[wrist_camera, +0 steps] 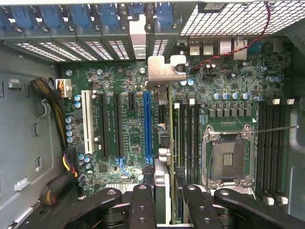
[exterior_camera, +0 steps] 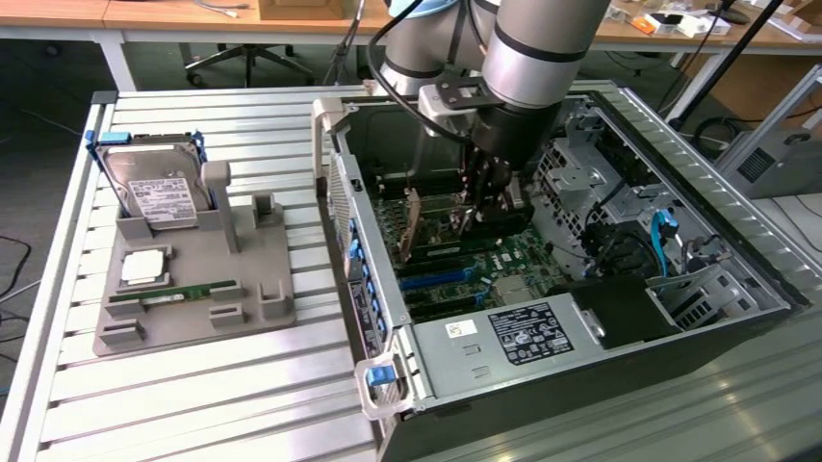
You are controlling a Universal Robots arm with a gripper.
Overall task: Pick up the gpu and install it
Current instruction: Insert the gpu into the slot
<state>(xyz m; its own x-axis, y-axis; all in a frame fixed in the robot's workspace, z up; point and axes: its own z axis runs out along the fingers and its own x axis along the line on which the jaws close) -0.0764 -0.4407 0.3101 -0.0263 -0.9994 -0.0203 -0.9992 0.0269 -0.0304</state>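
Note:
My gripper (exterior_camera: 495,207) is deep inside the open computer case (exterior_camera: 719,250), low over the motherboard (wrist_camera: 128,81). It is shut on the gpu (wrist_camera: 164,157), which stands on edge between the two black fingers (wrist_camera: 143,200). The wrist view shows the card edge-on as a thin green line, with its silver bracket (wrist_camera: 164,71) against the case's rear slot openings. The card runs beside the blue expansion slot (wrist_camera: 147,124). In the exterior view the gpu (exterior_camera: 444,226) hangs under the gripper near the rear wall. I cannot tell whether its connector sits in a slot.
A grey fixture tray (exterior_camera: 257,318) on the slatted table at the exterior view's left holds a hard drive (exterior_camera: 154,192), a processor (exterior_camera: 141,268) and a memory stick (exterior_camera: 173,292). Inside the case are the power supply (exterior_camera: 526,337), drive cages (exterior_camera: 578,183) and the open processor socket (wrist_camera: 226,157).

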